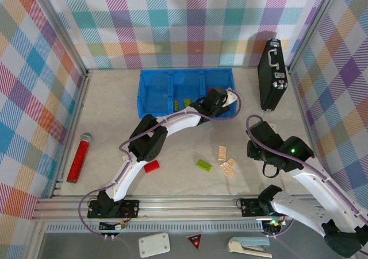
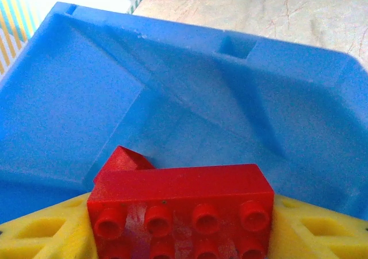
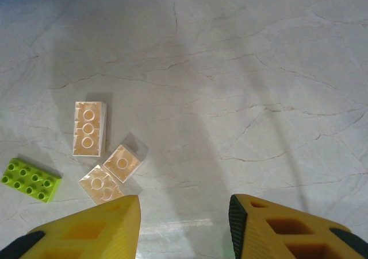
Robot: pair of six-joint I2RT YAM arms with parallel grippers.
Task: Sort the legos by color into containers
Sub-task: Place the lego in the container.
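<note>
My left gripper (image 1: 215,101) reaches into the right-hand compartment of the blue bin (image 1: 150,92). Its yellow fingers (image 2: 46,236) are at either end of a red lego (image 2: 181,198), studs facing the camera, just above the blue floor (image 2: 190,98). A second red lego (image 2: 123,158) lies behind it. Two green legos (image 1: 181,103) lie in the middle compartment. On the table lie a red lego (image 1: 152,166), a green one (image 1: 204,165) and three beige ones (image 1: 227,162). My right gripper (image 1: 257,150) hangs open over bare table (image 3: 184,224), with the beige legos (image 3: 89,128) and the green lego (image 3: 31,180) to its left.
A black case (image 1: 271,75) stands at the back right beside the bin. A red cylinder with a silver end (image 1: 79,157) lies near the left wall. Plaid walls enclose the table on three sides.
</note>
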